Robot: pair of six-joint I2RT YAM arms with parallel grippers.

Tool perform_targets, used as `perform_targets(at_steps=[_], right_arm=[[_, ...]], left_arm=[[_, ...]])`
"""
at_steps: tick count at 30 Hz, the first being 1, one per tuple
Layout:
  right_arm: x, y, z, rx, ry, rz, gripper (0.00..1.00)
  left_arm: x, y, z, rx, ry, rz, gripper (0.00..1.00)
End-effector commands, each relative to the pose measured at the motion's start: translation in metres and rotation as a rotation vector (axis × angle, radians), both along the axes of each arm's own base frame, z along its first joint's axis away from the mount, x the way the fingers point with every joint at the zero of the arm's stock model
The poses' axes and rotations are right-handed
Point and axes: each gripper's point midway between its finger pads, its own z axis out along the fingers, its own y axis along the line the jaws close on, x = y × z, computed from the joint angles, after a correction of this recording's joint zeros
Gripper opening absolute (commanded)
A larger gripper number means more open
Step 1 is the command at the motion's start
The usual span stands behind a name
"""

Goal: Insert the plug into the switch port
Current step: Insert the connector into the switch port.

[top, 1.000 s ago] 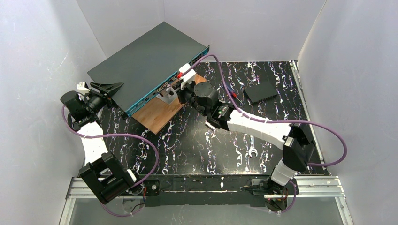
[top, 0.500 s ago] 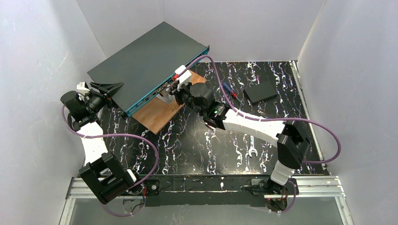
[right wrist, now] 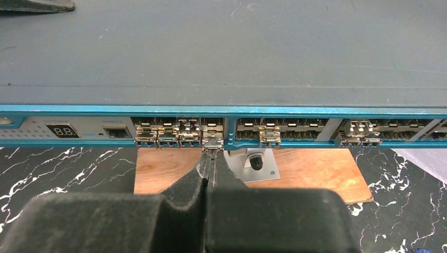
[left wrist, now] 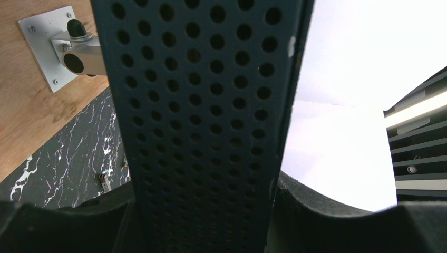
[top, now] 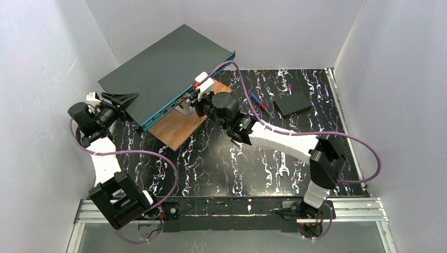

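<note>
Sam: Where is the switch (top: 163, 68)?

Mia: In the upper left of the top view. Its teal edge hangs over a wood board (top: 176, 126) on the bench (top: 226, 158). That edge runs from lower left to upper right.

Sam: Who has it?

Mia: The left end effector (top: 125, 104) grips its left end. In the left wrist view, the side with holes sits between the two fingers.

Sam: And the plug (right wrist: 212, 141)?

Mia: In the right wrist view it is a small metal bit at the row of ports (right wrist: 179, 132), just left of the middle. It is right in front of the right end effector (right wrist: 211, 158) and touches its tips.

Sam: Is that one open?

Mia: No, its tips are pressed tight together. I cannot tell if they pinch a bit of the plug or only push on it.

Sam: Which way should it go?

Mia: Straight ahead, I think, up the frame. The row of ports goes left to right. The plug points across it, in line with the fingers. So it looks like no turn is needed, only a push forward.

Sam: Which arm is nearer?

Mia: The right one, by far. The left one is at the switch's other end.
</note>
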Motion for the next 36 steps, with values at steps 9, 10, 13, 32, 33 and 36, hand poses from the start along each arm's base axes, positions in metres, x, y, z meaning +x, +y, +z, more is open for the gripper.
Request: perform_targets(at_steps=[9,10,13,32,33,36], right_arm=[[0.013,0.019,0.044,0.117,-0.078,0.005,0.01],[0.014,0.02,0.044,0.118,-0.079,0.006,0.01],[0.016,0.023,0.043,0.118,-0.079,0.01,0.01],[0.033,0.035,0.05,0.168,-0.027,0.055,0.01],[0.034,0.036,0.05,0.17,-0.018,0.057,0.01],[0.04,0.036,0.048,0.173,0.011,0.044,0.01]], left_arm=[[-0.009,-0.015,-0.027,-0.014,0.06,-0.072,0.0],[-0.009,-0.015,-0.027,-0.014,0.06,-0.073,0.0],[-0.009,-0.015,-0.027,-0.015,0.06,-0.074,0.0],[-0.01,-0.017,-0.024,-0.013,0.05,-0.084,0.0],[-0.01,-0.017,-0.024,-0.013,0.051,-0.084,0.0],[-0.011,-0.018,-0.023,-0.01,0.047,-0.088,0.0]])
